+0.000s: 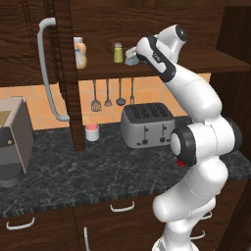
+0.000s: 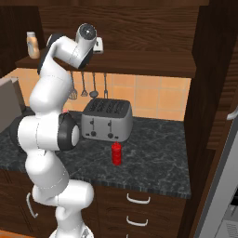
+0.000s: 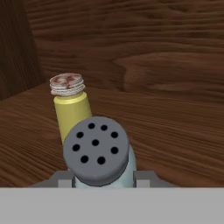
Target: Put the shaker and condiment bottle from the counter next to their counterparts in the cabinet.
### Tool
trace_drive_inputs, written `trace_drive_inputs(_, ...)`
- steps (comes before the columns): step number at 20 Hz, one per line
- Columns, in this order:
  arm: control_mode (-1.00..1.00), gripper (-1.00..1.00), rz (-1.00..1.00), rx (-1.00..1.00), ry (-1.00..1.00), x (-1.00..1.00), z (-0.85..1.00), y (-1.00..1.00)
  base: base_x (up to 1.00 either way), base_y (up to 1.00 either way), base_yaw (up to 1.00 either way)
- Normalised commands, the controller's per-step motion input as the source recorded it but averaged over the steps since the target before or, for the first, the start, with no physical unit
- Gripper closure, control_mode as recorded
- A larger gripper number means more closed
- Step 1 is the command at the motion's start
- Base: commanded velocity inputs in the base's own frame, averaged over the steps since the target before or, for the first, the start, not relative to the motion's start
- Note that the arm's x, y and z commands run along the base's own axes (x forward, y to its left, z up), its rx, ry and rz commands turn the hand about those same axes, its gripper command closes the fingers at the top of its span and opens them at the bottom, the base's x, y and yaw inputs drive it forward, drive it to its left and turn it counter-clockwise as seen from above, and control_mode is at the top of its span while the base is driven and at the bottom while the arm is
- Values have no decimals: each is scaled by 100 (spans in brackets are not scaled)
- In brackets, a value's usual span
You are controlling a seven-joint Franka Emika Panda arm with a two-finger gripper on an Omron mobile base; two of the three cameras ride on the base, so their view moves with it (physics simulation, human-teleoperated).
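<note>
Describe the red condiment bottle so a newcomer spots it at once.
Find the dark marbled counter and the silver toaster on it. Just in front of the toaster stands the condiment bottle: small, all red, upright, alone.

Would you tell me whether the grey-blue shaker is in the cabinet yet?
In. The shaker, between the claw's fingers, sits over the cabinet shelf beside the yellow shaker.

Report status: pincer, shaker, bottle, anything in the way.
Pincer shut on grey-capped shaker, up at cabinet shelf beside olive-yellow shaker. Red condiment bottle on counter before toaster. No obstruction seen.
</note>
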Motion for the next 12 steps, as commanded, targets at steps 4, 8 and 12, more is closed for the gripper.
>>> trace_drive_inputs(4, -100, -100, 0, -8, 7, 44, -65, 17, 0, 0, 0)
trace_drive_inputs(8, -100, -100, 0, 0, -1, -8, -6, 0, 0, 0, 0)
trace_drive_inputs(12, -100, -100, 0, 0, -1, -76, -27, -19, 0, 0, 0)
